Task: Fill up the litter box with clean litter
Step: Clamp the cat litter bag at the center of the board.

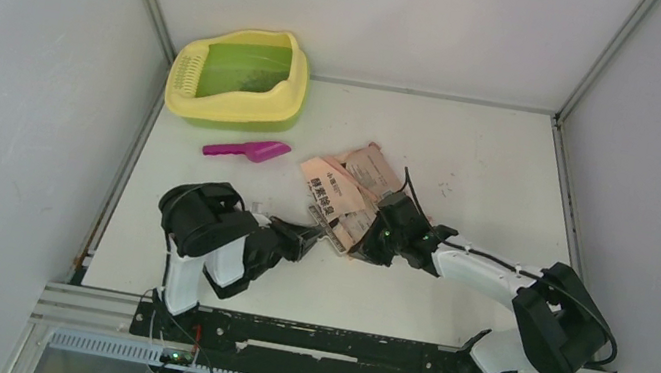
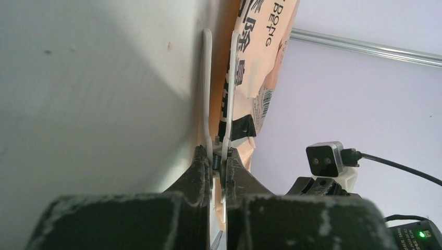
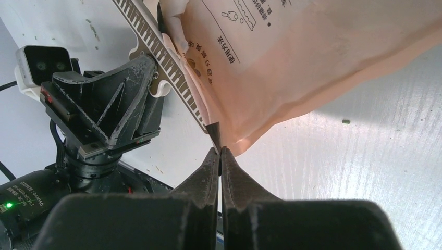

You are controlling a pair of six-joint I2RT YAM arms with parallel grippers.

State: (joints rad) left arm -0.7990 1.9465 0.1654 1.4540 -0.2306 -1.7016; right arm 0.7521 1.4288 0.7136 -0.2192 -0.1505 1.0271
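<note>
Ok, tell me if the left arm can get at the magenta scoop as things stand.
Probably yes, once freed. The scoop lies uncovered on bare table beyond the left gripper, nothing between them. But that gripper is shut on the white strip of the bag, so it must let go first.

The white table (image 1: 473,160) carries a pink-orange printed bag (image 1: 341,188), which stretches away from the tips of the left gripper (image 1: 313,237) and right gripper (image 1: 367,245). Beyond the left gripper lies a magenta scoop (image 1: 246,149). Farther still, to that gripper's left, stands the litter box (image 1: 247,114).
</note>
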